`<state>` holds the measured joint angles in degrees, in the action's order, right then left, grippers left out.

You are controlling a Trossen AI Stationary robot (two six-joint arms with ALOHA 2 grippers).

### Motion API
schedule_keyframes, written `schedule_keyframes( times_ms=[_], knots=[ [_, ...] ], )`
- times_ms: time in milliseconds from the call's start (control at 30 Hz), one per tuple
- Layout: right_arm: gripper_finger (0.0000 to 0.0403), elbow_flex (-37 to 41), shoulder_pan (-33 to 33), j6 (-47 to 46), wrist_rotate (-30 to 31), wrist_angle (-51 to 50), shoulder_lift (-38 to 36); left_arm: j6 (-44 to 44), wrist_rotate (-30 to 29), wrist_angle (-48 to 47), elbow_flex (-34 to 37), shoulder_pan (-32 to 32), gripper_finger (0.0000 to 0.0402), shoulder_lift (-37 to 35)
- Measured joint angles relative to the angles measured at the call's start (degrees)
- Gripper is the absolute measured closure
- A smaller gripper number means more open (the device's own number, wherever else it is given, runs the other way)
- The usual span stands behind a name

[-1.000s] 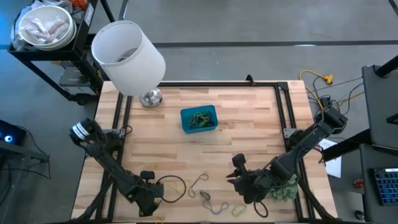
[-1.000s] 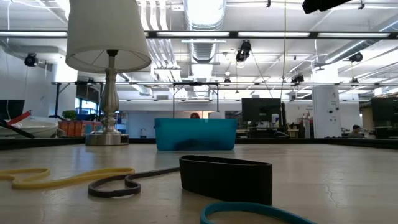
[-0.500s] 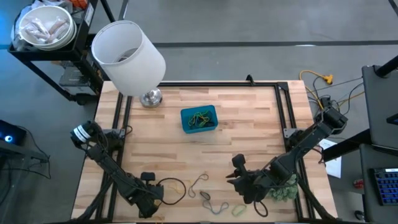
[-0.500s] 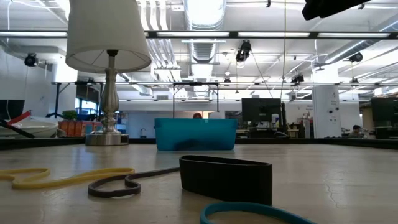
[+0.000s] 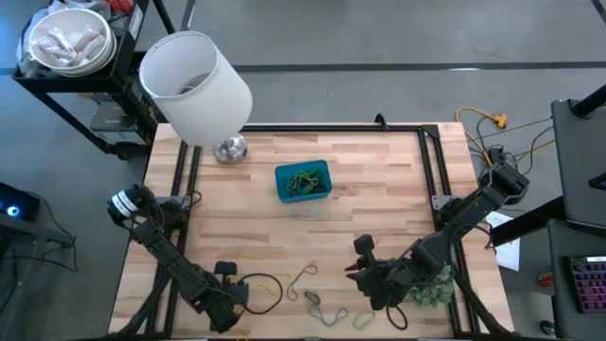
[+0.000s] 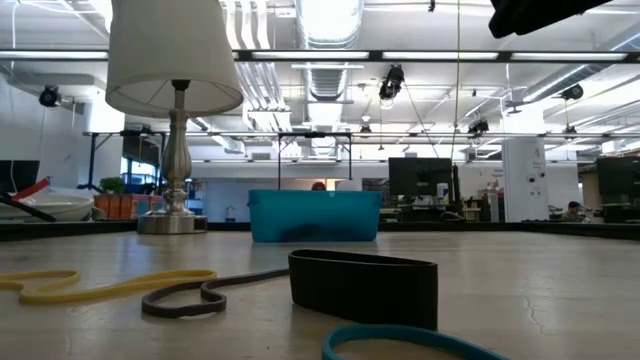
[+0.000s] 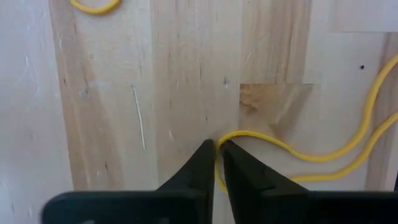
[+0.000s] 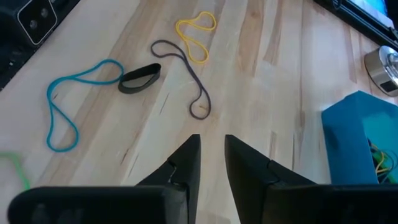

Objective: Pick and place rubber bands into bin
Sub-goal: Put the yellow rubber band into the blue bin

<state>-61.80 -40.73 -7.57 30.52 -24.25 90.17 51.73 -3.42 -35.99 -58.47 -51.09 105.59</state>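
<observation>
A few rubber bands already lie in the blue bin; about 5 remain on the tabletop. The left hand is pinched on a yellow band. The right hand hovers slightly apart, empty.

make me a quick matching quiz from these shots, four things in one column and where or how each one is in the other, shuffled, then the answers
Things:
1. left end effector
2. bin
3. lamp
4. wide black band

Places or states:
A. at the table's far left corner
B. lying between a teal loop and a thin dark grey loop
C. pinched shut on a yellow rubber band
D. mid-table, already holding a tangle of bands

Pairs: 1-C, 2-D, 3-A, 4-B
</observation>
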Motion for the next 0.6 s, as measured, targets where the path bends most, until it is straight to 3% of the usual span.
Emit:
schedule_keyframes(
  times_ms=[300,600],
  knots=[
    [0.0337,0.0,0.0,0.0,0.0,0.5,0.0,-0.6,-4.2,-2.7,-0.3,-0.2,0.0401,-0.3],
    [0.0344,0.0,0.0,0.1,0.0,0.6,0.0,-3.0,-15.5,-7.6,-1.0,-0.1,0.0402,-1.3]
  ],
)
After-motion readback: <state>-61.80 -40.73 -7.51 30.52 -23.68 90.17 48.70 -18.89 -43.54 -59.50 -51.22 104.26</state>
